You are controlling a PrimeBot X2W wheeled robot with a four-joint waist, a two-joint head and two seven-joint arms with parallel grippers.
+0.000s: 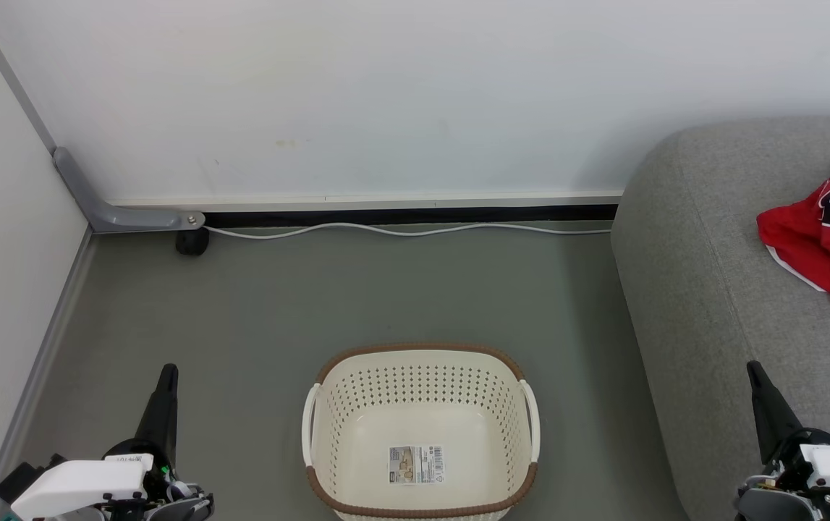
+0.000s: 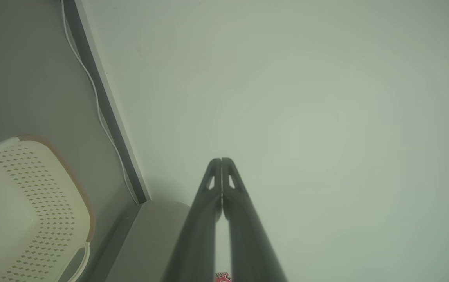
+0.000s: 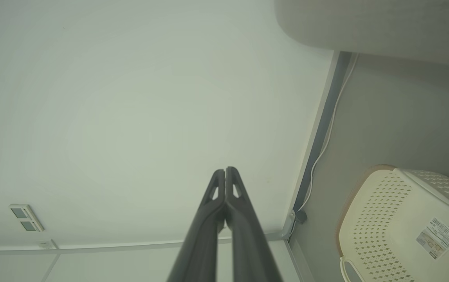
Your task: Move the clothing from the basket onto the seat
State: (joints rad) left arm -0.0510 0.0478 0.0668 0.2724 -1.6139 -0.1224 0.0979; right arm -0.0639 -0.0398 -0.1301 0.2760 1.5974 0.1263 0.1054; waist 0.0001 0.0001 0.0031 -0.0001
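Oval cream plastic basket [image 1: 420, 348] sits empty; red jersey [image 1: 820, 239] lies on grey fabric sofa [image 1: 711, 289].
Left gripper [image 1: 168, 373] and right gripper [image 1: 755, 373] fingers are closed and empty; another reach could knock the basket.

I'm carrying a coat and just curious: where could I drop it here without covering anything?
The sofa is bare grey cushion from its rounded left edge up to the red jersey, the one crowded spot. The floor is free between the basket and the white cable by the wall. The basket holds just a label sticker.
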